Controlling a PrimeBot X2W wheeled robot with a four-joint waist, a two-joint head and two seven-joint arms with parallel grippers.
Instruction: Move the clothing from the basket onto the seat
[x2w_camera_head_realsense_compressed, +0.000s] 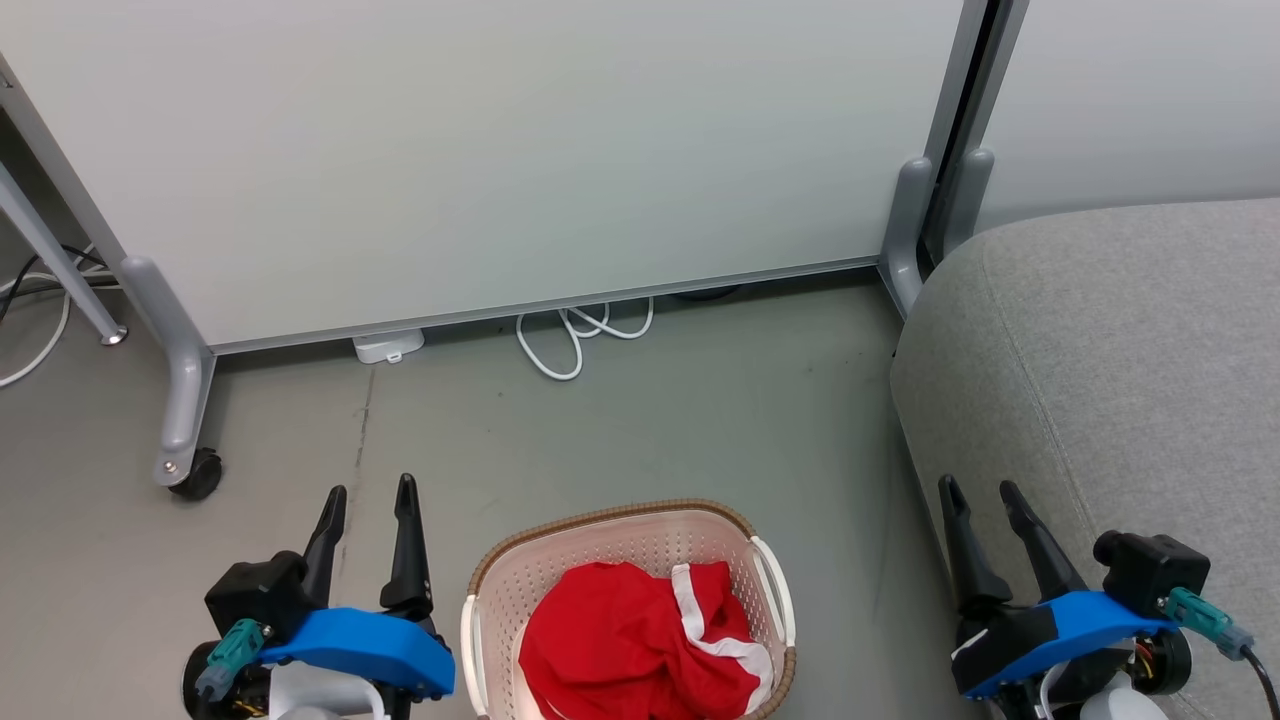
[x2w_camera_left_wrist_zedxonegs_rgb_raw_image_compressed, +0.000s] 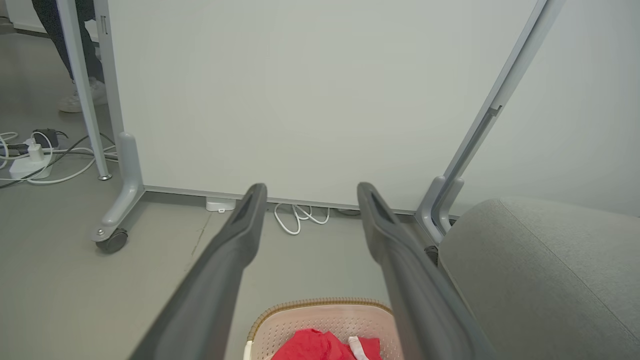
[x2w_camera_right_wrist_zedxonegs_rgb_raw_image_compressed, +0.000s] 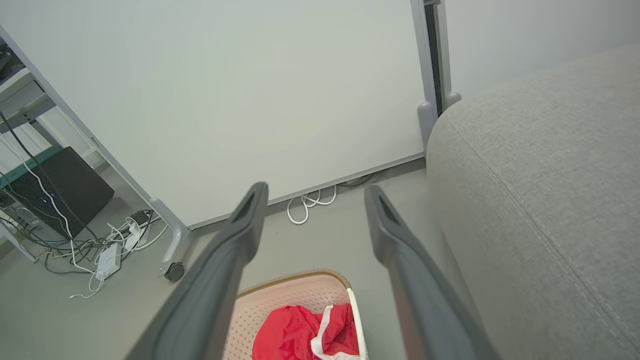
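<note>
Currently: crumpled red, white-trimmed fabric clothing (x2w_camera_head_realsense_compressed: 630, 640) is lying in cream perforated plastic basket (x2w_camera_head_realsense_compressed: 610, 512); left pincer (x2w_camera_head_realsense_compressed: 371, 487), right pincer (x2w_camera_head_realsense_compressed: 975, 485) both gaping empty. Risk: folds snagging, tipping basket before reaching grey upholstered seat (x2w_camera_head_realsense_compressed: 1120, 330).

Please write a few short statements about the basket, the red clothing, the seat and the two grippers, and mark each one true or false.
1. The red clothing lies inside the basket. True.
2. The left gripper is shut on the clothing. False: it is open, beside the basket, and holds nothing.
3. The seat stands to the robot's right of the basket. True.
4. A red garment lies on the seat. False: the red clothing seen is in the basket.
5. The right gripper is open. True.
</note>
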